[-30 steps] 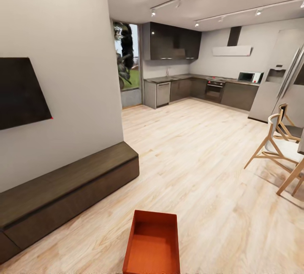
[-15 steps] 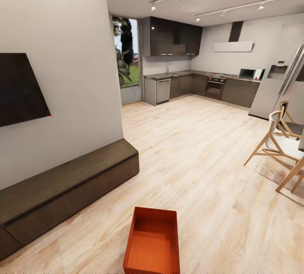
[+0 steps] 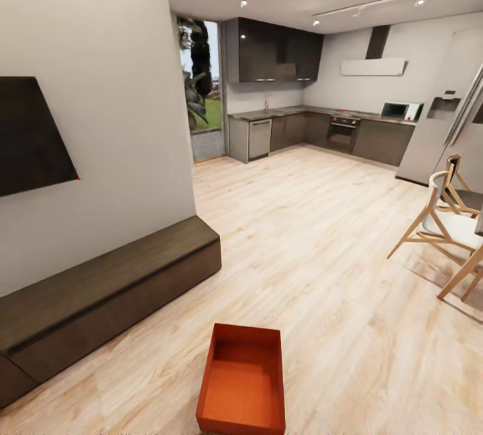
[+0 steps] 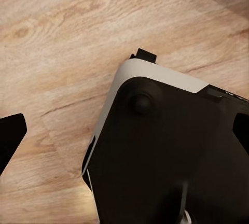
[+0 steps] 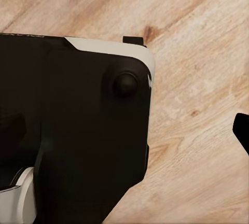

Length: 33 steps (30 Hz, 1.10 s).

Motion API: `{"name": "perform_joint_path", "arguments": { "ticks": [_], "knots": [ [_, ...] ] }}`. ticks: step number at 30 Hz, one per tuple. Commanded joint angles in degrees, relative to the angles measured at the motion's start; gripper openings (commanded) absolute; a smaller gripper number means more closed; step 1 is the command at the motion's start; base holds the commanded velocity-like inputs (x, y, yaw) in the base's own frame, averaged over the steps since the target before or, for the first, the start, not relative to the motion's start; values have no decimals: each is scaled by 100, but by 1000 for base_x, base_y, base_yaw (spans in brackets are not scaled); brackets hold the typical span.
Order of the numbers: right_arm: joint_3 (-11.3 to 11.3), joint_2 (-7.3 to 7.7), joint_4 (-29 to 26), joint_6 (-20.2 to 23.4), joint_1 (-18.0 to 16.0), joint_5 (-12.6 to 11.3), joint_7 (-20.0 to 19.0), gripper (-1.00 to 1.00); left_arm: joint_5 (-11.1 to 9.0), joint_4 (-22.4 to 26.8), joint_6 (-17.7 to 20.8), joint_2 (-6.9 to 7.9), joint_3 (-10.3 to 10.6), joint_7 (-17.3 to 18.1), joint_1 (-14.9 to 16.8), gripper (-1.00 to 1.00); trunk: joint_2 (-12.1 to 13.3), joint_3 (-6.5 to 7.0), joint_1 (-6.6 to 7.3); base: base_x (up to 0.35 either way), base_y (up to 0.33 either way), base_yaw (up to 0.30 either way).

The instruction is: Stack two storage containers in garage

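Note:
One orange-red storage container, lidless and empty, sits low in the head view, just in front of me over the light wood-plank floor of the living room. My left gripper hangs above my dark base, and its black fingertips are spread to the picture's edges with nothing between them. My right gripper hangs the same way, with one fingertip showing over the planks. Neither gripper touches the container. The garage is out of view.
A long dark low bench runs along the left wall under a black screen. Wooden chairs stand at the right. Ahead lie the dark-cabinet kitchen, a fridge and a tall window.
The whole head view has shifted: the kitchen and ceiling lights sit higher and a little larger, so the camera has moved. The container keeps almost the same place in the picture.

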State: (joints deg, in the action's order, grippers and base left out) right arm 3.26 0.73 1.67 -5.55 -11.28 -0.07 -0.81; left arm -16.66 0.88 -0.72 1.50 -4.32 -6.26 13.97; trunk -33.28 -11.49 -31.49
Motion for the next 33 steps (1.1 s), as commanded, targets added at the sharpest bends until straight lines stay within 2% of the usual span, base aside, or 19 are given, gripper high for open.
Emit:
{"name": "perform_joint_path", "arguments": {
  "ticks": [1, 33],
  "knots": [
    [32, 3, 16, -32, -7, -3, -10, 100, -4, 0, -7, -1, -42, -7, 2, 100, -8, -18, -1, 0, 0, 0],
    [26, 6, 17, -34, -6, -2, -20, 100, -4, 0, -7, -1, -43, -7, 2, 100, -8, -312, -1, 0, 0, 0]
  ]
}}
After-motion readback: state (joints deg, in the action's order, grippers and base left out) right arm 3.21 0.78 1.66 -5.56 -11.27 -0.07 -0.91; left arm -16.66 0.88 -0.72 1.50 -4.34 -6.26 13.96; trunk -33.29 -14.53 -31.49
